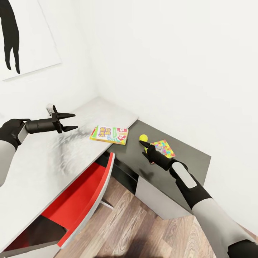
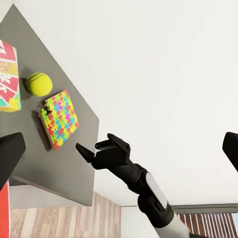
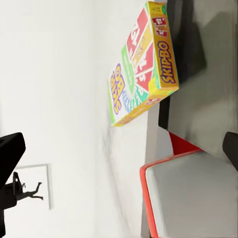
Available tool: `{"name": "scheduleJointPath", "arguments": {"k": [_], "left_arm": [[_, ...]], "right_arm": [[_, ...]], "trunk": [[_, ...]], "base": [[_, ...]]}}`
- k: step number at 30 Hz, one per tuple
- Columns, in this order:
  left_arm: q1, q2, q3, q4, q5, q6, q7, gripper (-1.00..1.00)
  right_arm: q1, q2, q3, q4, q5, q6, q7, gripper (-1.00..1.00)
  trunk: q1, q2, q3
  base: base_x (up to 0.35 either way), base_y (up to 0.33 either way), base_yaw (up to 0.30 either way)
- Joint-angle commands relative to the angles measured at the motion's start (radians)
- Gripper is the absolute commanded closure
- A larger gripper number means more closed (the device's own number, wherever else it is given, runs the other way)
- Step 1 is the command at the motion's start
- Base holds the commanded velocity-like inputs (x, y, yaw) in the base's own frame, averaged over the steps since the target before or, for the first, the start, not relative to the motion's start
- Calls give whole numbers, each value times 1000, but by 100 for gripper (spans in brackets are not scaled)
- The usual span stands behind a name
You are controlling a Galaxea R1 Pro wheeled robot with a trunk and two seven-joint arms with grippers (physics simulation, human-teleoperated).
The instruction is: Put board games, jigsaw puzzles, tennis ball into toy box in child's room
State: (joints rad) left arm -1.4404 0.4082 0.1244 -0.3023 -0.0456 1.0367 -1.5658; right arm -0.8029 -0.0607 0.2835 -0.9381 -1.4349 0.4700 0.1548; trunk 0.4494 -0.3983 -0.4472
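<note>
Left gripper (image 1: 71, 122) held out over the pale grey marbled tabletop (image 1: 43, 157), its two black fingers spread apart and empty. Ahead of it and toward the right arm, a flat yellow-edged Skip-Bo board game box (image 1: 109, 134) lying at the pale top's edge, part of it overhanging the lower dark grey tabletop (image 1: 186, 157).

Right gripper (image 1: 144, 144) reaching low over the dark top; fingers splayed in the left wrist view (image 2: 90, 151), gripping nothing. Just past its tips, a small yellow-green tennis ball (image 1: 143, 137) resting on the dark surface; contact with the fingertips impossible to judge. Immediately beside the gripper, a flat box of multicoloured jigsaw puzzle pieces (image 1: 164, 148), partly hidden by the wrist in the head view.

Below and between the two arms, a red chair with a grey rim (image 1: 80, 204) tucked at the table over wood-plank flooring (image 1: 143, 229).
</note>
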Motion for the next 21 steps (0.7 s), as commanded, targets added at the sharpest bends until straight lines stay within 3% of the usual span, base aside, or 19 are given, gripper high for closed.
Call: {"name": "scheduleJointPath", "arguments": {"k": [1, 21], "left_arm": [[0, 0, 3, 0, -5, 11, -5, -100], [6, -3, 2, 0, -5, 11, -5, -100]], "right_arm": [[-1, -1, 1, 11, -4, 0, 2, -100], [0, 2, 6, 53, -1, 0, 6, -100]], "trunk": [[1, -2, -1], [1, -2, -1]], "base": [[15, 11, 0], [2, 32, 0]]}}
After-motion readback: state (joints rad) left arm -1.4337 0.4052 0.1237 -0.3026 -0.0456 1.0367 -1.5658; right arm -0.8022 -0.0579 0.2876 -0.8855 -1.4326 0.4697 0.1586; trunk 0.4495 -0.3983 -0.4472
